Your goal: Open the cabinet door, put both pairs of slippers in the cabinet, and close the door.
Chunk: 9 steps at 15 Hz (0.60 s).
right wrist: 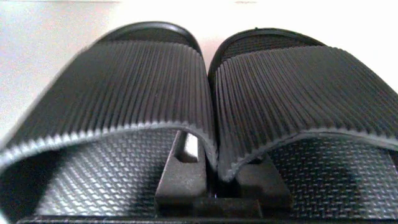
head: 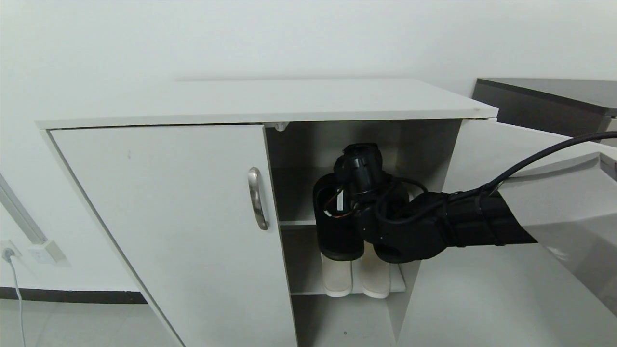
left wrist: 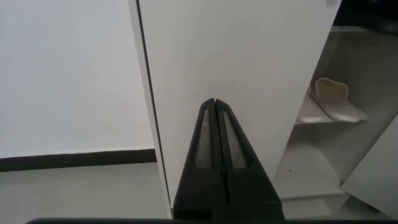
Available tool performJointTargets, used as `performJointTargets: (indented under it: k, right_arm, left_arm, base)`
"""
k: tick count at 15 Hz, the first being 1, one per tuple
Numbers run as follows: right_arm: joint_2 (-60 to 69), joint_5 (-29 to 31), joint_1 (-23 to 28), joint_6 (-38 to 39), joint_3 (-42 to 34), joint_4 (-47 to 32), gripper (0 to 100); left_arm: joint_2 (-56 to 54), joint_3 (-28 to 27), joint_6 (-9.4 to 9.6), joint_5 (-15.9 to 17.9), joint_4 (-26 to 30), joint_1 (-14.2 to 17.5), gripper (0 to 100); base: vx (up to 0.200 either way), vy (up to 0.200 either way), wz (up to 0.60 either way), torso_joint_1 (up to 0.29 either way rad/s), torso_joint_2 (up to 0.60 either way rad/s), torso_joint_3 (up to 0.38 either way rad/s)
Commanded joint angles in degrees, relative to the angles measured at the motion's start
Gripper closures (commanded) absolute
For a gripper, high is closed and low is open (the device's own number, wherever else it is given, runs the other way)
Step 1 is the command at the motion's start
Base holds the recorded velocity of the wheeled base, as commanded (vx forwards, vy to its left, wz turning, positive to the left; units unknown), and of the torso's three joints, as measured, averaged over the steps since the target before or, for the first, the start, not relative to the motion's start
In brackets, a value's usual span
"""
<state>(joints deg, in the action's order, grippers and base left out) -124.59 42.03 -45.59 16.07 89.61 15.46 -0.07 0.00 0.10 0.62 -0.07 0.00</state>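
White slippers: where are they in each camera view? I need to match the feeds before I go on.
Head view: white slippers on the lower shelf of the open side, beneath the black slippers.
Left wrist view: white slippers on that shelf, just past the door edge.
Right wrist view: the pair here is the black slippers, pinched by the right claw.
Shared landmark: closed left door, also in the left wrist view.
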Motion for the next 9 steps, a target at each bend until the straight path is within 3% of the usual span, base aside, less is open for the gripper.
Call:
performJointTargets:
  k: [1, 4, 9]
  right_arm:
    - [-0.04, -0.02, -0.2, 0.02, 0.12, 0.01, 100]
    - [-0.22, -0.02, -0.11, 0.02, 0.91, -0.16, 100]
    - [-2.77, -0.11, 2.09, -0.07, 7.77, -6.93, 100]
  left_arm:
    - [0.07, 0.0, -0.01, -0.01, -0.01, 0.0, 100]
    - [0.07, 0.0, -0.01, -0.01, -0.01, 0.0, 100]
    - [0.07, 0.0, -0.1, -0.01, -0.01, 0.0, 100]
  base:
    - [0.0, 0.0, 0.0, 0.0, 0.0, 0.0]
    - [0.0, 0.0, 0.0, 0.0, 0.0, 0.0]
    - [0.0, 0.0, 0.0, 0.0, 0.0, 0.0]
